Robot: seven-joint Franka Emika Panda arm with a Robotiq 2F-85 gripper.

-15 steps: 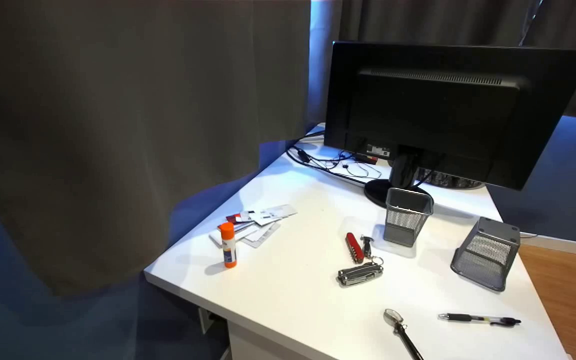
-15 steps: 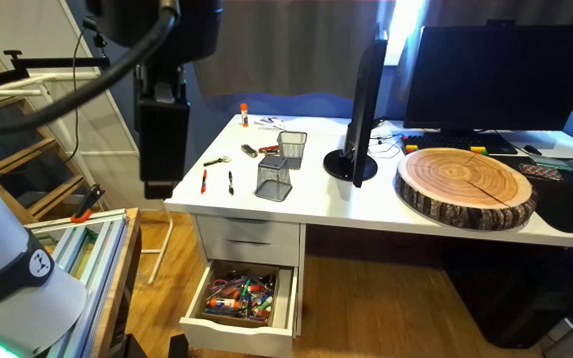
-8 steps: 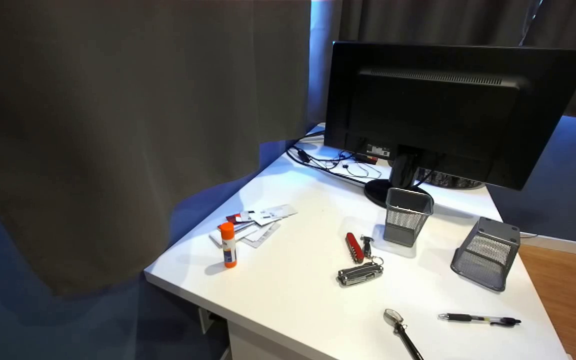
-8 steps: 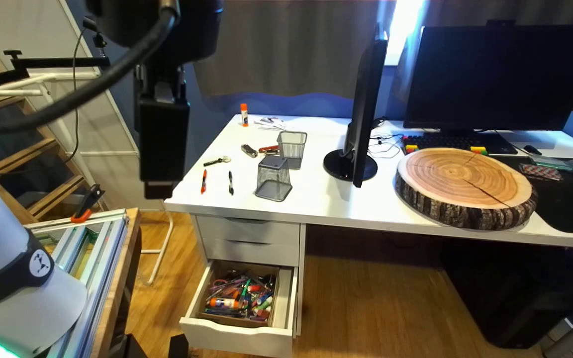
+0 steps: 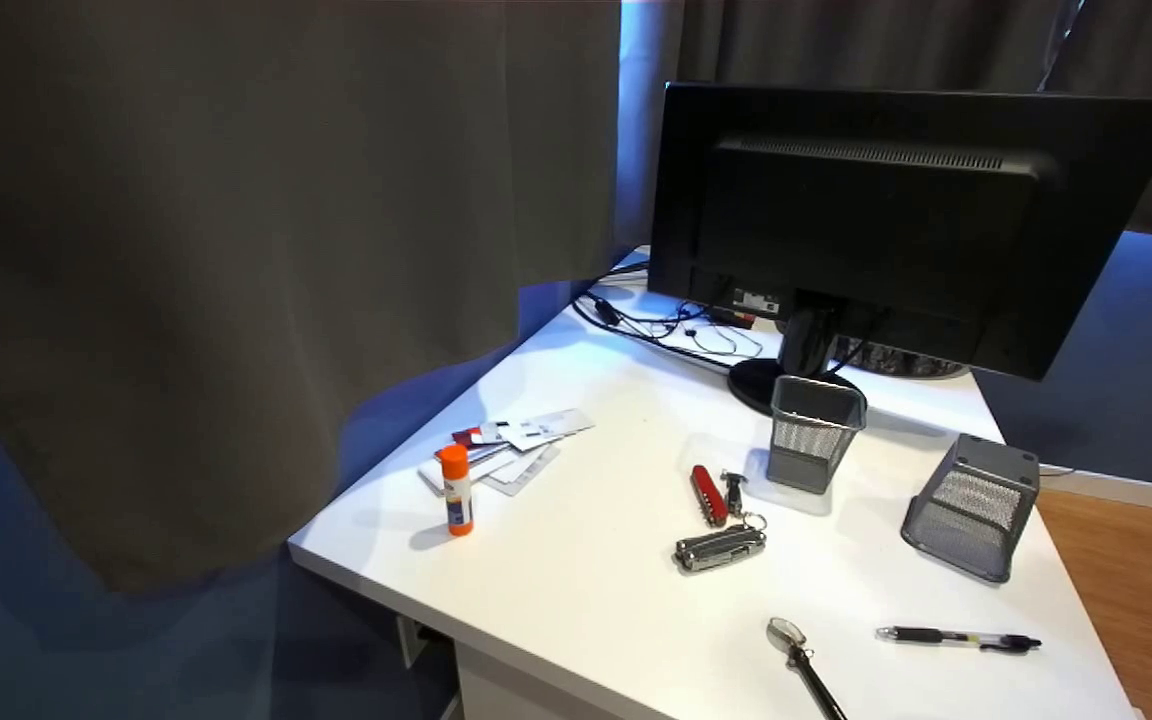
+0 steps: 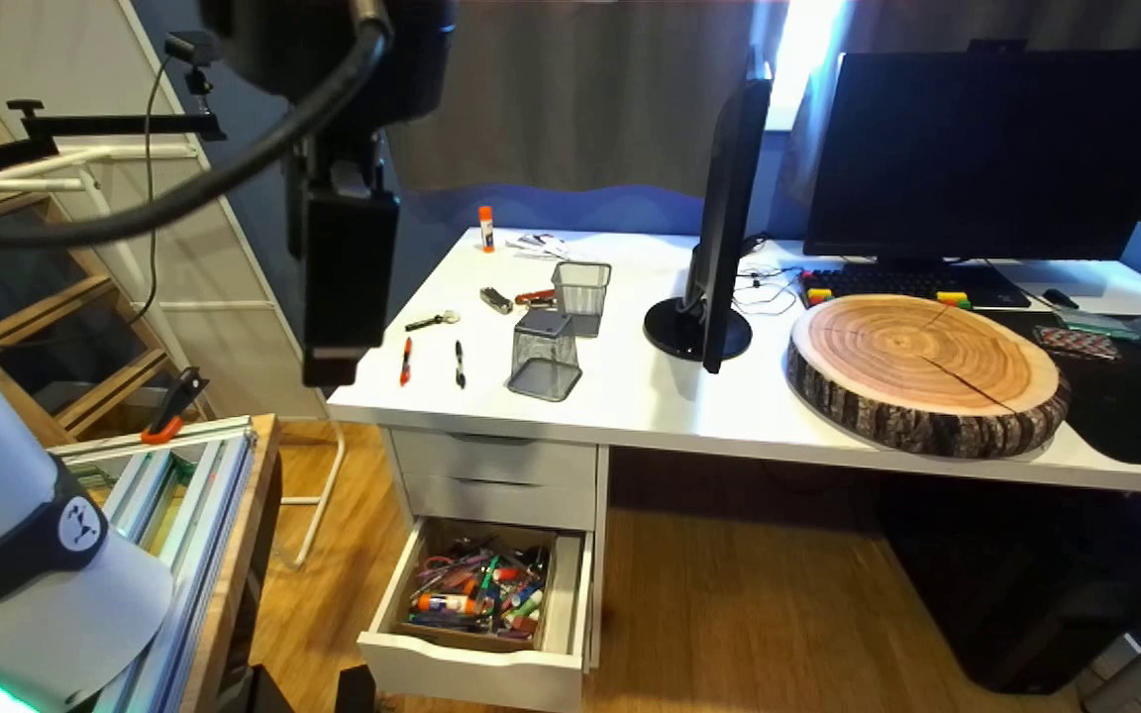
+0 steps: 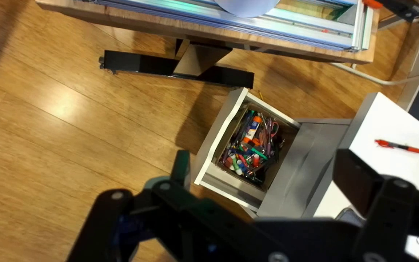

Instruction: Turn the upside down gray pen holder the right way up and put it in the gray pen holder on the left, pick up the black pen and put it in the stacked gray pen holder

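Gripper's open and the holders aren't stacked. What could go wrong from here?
The upside-down gray pen holder stands near the edge of the desk; a nudge might tip it off, perhaps into the open drawer below.
Stacking into the upright gray pen holder, the gripper could hit the monitor near it.
The red pen lies beside the black pen; the wrong one might get picked.

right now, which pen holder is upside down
The holder nearer the black pen: its base faces up, while the other holder opens upward.

In wrist view, hand partly hides upturned holder.
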